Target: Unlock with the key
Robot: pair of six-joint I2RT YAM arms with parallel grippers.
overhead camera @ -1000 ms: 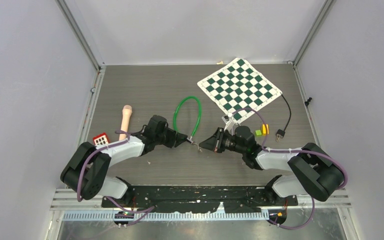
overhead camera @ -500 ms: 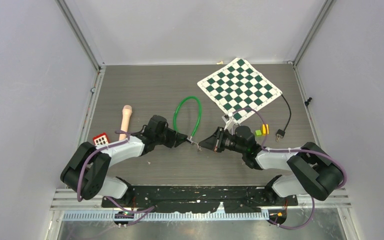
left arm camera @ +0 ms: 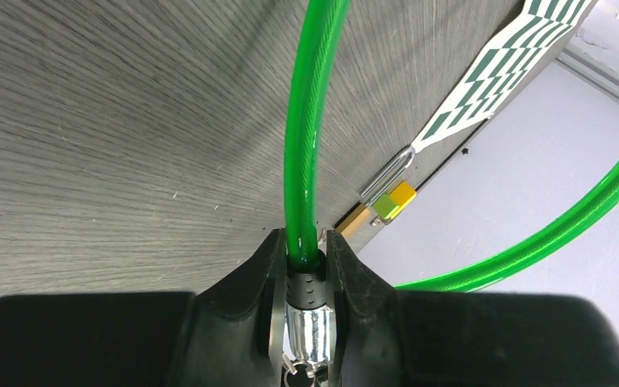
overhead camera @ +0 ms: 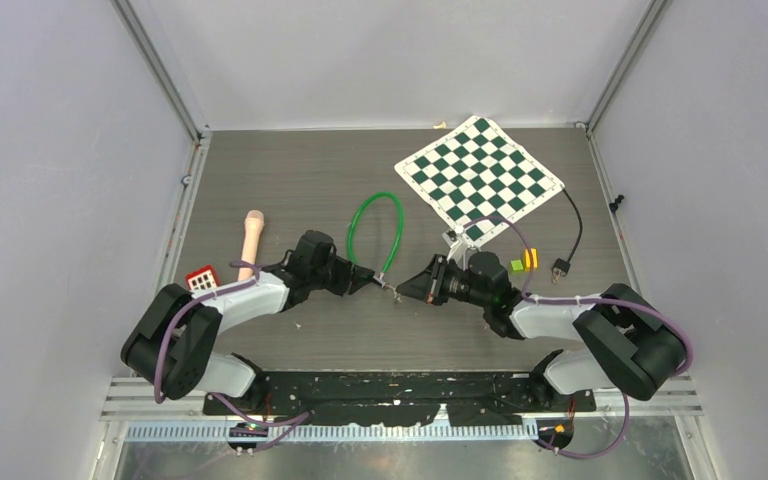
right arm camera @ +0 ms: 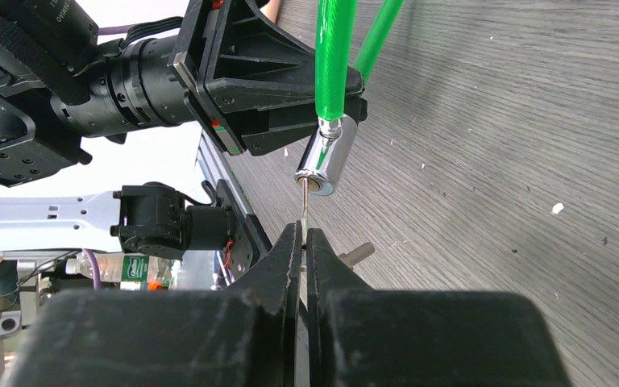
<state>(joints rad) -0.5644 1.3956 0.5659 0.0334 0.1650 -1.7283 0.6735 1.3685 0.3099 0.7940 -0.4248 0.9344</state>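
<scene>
Scene: low over the grey table (overhead camera: 290, 180), just ahead of the arm bases, I have the two grippers nose to nose.
Left gripper (left arm camera: 305, 260): it pinches the green cable lock (left arm camera: 298, 161) at the dark collar where the cable enters its chrome barrel (right arm camera: 328, 161). The loop trails away across the table toward the far side.
Right gripper (right arm camera: 302, 242): its fingers are pressed together on the key (right arm camera: 304, 197), and only a thin blade shows beyond the tips.
Where the key stands: the blade tip meets the mouth of the barrel's end face. I cannot tell how deep it sits.
Step in hand: by my reading, seating the key before any turn.
Doing it well: I line the blade with the barrel's axis, since the barrel looks tilted against it in the right wrist view. I push straight and gently, and twist the right wrist only once the blade is fully home.
Left arm's part: hold firm and steady so the barrel cannot spin with the key.
Risk: a thin blade pushed off-axis may bend or slip in the fingers.
</scene>
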